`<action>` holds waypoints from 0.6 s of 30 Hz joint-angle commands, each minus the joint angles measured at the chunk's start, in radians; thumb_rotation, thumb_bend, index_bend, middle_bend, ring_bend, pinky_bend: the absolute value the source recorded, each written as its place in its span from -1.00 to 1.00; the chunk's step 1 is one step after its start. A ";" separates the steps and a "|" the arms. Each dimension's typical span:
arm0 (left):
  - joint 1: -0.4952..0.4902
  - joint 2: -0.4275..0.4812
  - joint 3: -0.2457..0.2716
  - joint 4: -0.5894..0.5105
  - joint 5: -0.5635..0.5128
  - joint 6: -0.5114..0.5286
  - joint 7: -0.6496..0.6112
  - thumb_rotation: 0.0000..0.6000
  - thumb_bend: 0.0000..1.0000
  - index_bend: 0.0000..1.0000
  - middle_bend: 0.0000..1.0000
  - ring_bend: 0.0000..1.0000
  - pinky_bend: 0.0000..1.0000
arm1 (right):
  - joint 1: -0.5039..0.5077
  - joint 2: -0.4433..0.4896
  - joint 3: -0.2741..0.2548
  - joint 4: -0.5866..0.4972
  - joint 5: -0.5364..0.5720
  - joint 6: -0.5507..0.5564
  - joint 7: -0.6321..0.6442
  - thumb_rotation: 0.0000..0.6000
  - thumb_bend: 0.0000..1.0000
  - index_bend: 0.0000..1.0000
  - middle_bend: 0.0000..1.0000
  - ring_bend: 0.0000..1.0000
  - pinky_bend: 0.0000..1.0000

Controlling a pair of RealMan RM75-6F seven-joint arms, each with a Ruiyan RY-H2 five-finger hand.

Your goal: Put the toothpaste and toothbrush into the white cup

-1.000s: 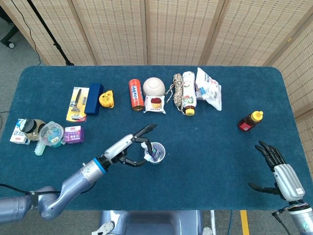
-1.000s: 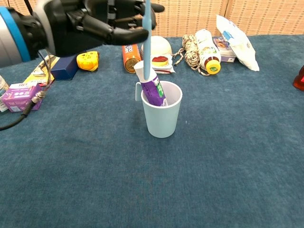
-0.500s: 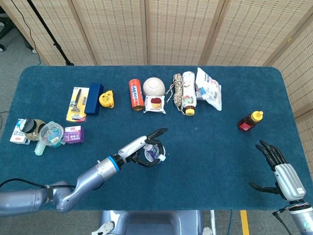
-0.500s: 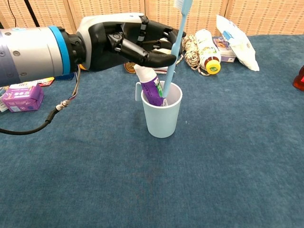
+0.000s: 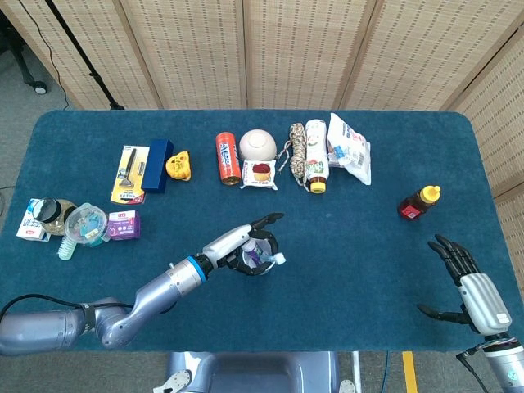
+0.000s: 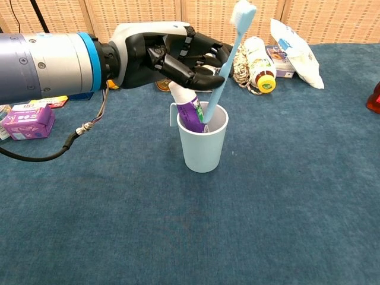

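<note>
The white cup (image 6: 202,148) stands upright in the middle of the blue table, partly hidden under my left hand (image 5: 241,246) in the head view. A purple toothpaste tube (image 6: 190,110) stands inside it, cap end up. The light blue toothbrush (image 6: 228,56) has its handle end down in the cup and leans to the right, bristle head up. My left hand (image 6: 166,56) hovers just above and behind the cup, fingertips pinching the brush shaft. My right hand (image 5: 468,282) hovers over the table's near right corner, fingers spread and holding nothing.
A row at the back holds an orange can (image 5: 227,158), a white bowl (image 5: 257,144), a rope coil (image 5: 297,155), a bottle (image 5: 317,166) and a white packet (image 5: 350,147). A honey bottle (image 5: 419,202) stands at right. A razor pack (image 5: 129,174), a purple box (image 5: 123,223) and jars (image 5: 82,223) sit at left.
My left hand moved right over the cup and lowered the toothbrush handle into it. The brush went from upright above the cup to leaning right inside it. The right hand stayed still.
</note>
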 commanded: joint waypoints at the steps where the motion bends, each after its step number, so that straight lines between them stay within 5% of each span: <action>1: 0.005 -0.003 -0.007 -0.004 -0.006 0.012 0.005 1.00 -0.19 -0.39 -1.00 -1.00 -1.00 | 0.000 0.000 0.000 0.000 0.000 0.000 0.000 1.00 -1.00 -1.00 -1.00 -1.00 -1.00; 18: 0.031 0.030 -0.033 -0.064 0.018 0.043 -0.010 1.00 -0.19 -0.44 -1.00 -1.00 -1.00 | -0.001 0.001 0.001 0.000 0.000 0.004 0.004 1.00 -1.00 -1.00 -1.00 -1.00 -1.00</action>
